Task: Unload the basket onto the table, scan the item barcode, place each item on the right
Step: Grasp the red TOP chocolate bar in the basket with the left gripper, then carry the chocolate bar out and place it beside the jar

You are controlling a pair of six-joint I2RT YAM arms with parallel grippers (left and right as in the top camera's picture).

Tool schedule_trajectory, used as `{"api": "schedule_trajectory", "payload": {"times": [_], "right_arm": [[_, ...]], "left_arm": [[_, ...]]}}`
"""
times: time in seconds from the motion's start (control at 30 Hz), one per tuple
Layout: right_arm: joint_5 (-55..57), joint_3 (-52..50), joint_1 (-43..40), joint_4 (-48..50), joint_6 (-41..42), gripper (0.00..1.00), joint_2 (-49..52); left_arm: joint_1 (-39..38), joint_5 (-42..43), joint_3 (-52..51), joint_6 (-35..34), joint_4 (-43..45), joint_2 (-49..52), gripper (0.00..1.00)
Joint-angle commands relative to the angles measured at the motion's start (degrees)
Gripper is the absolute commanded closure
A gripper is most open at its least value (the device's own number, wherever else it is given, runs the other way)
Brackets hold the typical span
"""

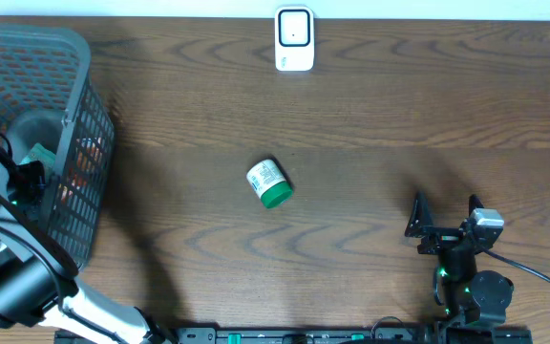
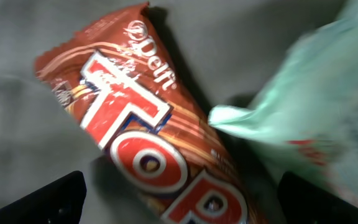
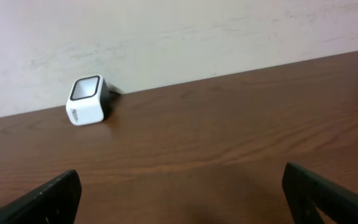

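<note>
I hold the left gripper (image 2: 182, 190) spread and empty above the chocolate bar (image 2: 135, 124), aiming to grab it for scanning.

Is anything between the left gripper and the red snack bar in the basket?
Nothing visible. The open left gripper sits directly over the bar; a green packet lies beside the bar, not across it.

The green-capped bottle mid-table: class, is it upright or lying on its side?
On its side. From overhead, the green-capped bottle shows its labelled side wall, with its cap pointing sideways along the table.
</note>
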Motion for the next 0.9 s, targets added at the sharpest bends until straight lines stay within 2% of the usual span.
{"api": "schedule_trajectory", "payload": {"times": [0.0,0.03,0.13,0.2,0.27,0.4,0.53,0.7,0.87], "right_arm": [[0.3,-0.2,0.4,-0.1,-0.6,0.01,-0.3],[0.3,-0.2,0.4,-0.1,-0.6,0.01,-0.3],[0.3,-0.2,0.4,-0.1,-0.6,0.01,-0.3],[0.3,-0.2,0.4,-0.1,-0.6,0.01,-0.3],[0.3,-0.2,0.4,-0.1,-0.6,0.01,-0.3],[0.3,-0.2,0.4,-0.1,-0.7,0.01,-0.3],[0.3,-0.2,0.4,-0.1,-0.7,0.01,-0.3],[0.3,-0.2,0.4,-0.1,-0.7,0.01,-0.3],[0.3,-0.2,0.4,-0.1,-0.7,0.01,-0.3]], "left_arm": [[0.1,-0.5,0.2,-0.5,0.9,2.5,0.01],[0.1,-0.5,0.2,-0.5,0.9,3.1,0.02],[0.1,-0.5,0.2,0.1,0.7,5.1,0.5],[0.1,-0.5,0.2,0.6,-0.1,6.3,0.73],[0.1,-0.5,0.2,0.6,-1.2,6.6,0.91],[0.2,-0.2,0.2,1.2,-2.0,5.8,0.92],[0.7,3.5,0.5,3.2,-2.0,2.1,0.92],[1.7,10.3,2.3,5.3,-2.0,-7.6,0.92],[2.1,11.3,3.3,5.3,-1.3,-20.7,0.93]]}}
